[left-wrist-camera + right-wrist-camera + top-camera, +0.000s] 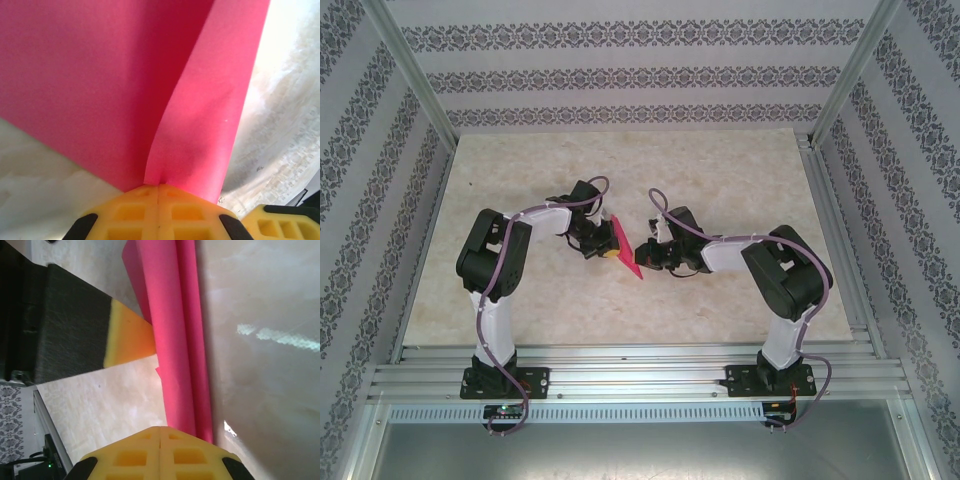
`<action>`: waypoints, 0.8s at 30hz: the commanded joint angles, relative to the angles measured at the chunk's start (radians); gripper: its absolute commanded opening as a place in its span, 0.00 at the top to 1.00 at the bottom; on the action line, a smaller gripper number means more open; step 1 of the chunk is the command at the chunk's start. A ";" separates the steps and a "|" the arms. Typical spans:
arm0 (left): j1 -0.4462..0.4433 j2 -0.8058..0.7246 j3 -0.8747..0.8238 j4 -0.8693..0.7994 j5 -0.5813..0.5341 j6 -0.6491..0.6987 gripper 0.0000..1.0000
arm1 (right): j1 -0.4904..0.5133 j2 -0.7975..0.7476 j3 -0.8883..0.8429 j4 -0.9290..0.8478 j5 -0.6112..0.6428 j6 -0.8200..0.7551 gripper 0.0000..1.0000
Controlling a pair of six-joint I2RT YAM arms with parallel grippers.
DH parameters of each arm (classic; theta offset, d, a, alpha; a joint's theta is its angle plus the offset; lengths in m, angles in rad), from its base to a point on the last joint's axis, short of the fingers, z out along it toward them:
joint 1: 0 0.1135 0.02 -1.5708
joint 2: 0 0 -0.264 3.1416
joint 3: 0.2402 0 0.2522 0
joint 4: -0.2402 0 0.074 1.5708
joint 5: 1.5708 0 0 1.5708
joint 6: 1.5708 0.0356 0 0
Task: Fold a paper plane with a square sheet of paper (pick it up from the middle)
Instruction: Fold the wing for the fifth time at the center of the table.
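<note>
Folded pink paper [626, 248] at centre of table [740, 170], left gripper [158, 189] at its 9 o'clock pinching the crease, right gripper [160, 430] at 4 o'clock, closed.

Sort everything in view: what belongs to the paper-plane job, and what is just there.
Belongs to the job:
- folded pink paper
- left claw, shut on the paper
- right claw, shut, at the paper's other end

Just there:
- pale stone-look table
- patterned walls
- metal frame rails
</note>
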 commanded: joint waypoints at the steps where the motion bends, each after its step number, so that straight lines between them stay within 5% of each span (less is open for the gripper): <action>1: -0.001 0.027 0.033 -0.022 0.012 0.030 1.00 | 0.007 0.037 0.006 -0.005 -0.017 -0.007 0.94; 10: 0.000 0.039 0.034 -0.024 0.010 0.031 1.00 | 0.005 0.072 0.026 -0.131 0.042 -0.050 0.96; 24: 0.001 0.050 0.031 -0.025 0.005 0.033 1.00 | 0.019 0.013 0.018 -0.091 -0.035 -0.030 0.93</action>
